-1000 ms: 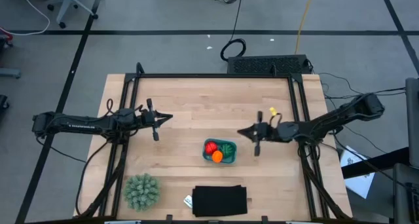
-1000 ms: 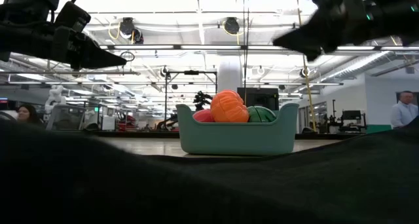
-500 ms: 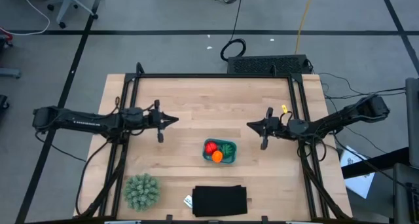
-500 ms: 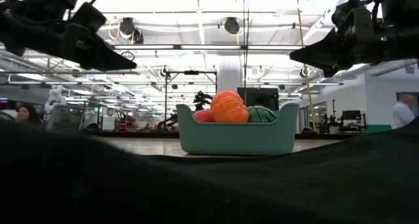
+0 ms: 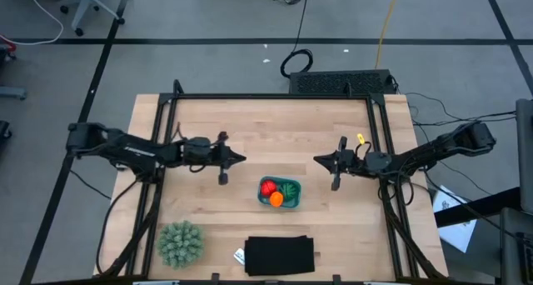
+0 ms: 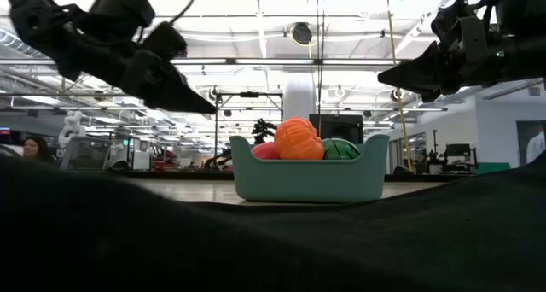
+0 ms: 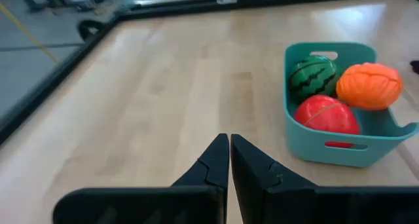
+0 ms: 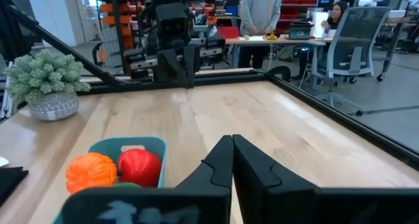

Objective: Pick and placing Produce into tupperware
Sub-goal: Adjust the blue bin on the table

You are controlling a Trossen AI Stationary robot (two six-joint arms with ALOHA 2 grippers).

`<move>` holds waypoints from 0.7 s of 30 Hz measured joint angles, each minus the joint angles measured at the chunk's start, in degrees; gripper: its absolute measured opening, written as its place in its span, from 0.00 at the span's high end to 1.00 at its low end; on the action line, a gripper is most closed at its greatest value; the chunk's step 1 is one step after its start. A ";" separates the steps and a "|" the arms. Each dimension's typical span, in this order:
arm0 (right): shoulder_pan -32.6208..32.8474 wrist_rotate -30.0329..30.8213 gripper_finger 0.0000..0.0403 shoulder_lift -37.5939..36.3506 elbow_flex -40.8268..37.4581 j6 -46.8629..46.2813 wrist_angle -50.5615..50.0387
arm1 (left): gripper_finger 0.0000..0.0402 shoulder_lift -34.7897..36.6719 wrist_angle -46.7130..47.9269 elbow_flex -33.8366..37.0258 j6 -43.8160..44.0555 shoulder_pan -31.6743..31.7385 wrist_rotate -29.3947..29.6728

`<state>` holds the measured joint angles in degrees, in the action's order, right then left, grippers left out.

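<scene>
The teal tub (image 5: 280, 192) rests on the table near its middle. The red piece (image 7: 325, 112), the dark green striped piece (image 7: 312, 75) and the orange piece (image 7: 369, 85) lie inside it. My left gripper (image 5: 242, 159) is shut and empty, above the table to the tub's far left. My right gripper (image 5: 317, 160) is shut and empty, to the tub's far right. Both hang above the tub's height in the low view, the left (image 6: 205, 107) and the right (image 6: 384, 73).
A spiky pale-green plant in a pot stands at the near left. A flat black rectangular object (image 5: 280, 255) lies at the near edge, in front of the tub. People show in the room beyond the table (image 8: 260, 8).
My left gripper has gone toward the table's right edge, nearer the tub, and a little down. My right gripper has drawn back toward the table's right edge, away from the tub, then kept still. The tub and the three pieces have stayed put.
</scene>
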<state>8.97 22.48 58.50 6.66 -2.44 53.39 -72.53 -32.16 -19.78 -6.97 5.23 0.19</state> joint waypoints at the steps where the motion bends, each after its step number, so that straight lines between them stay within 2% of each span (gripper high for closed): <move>1: 0.00 0.00 1.00 0.00 0.00 -0.15 -0.13 | 0.95 -1.69 -0.04 -0.86 0.07 -0.03 -0.30; 5: 0.11 -0.02 1.00 0.00 0.00 -0.30 -0.25 | 0.95 -7.78 0.19 -4.01 0.21 0.01 -0.48; 11: 0.11 -0.07 1.00 0.00 0.00 -0.32 -0.57 | 0.95 -14.37 -0.44 -8.14 0.64 -0.16 -4.79; 21: 0.11 -0.09 1.00 0.02 0.02 -0.32 -1.87 | 0.95 -21.77 -2.67 -10.55 2.81 -2.91 -5.20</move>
<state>9.08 22.39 58.52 6.68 -2.76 51.53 -94.30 -34.83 -30.33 -4.16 2.32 -5.02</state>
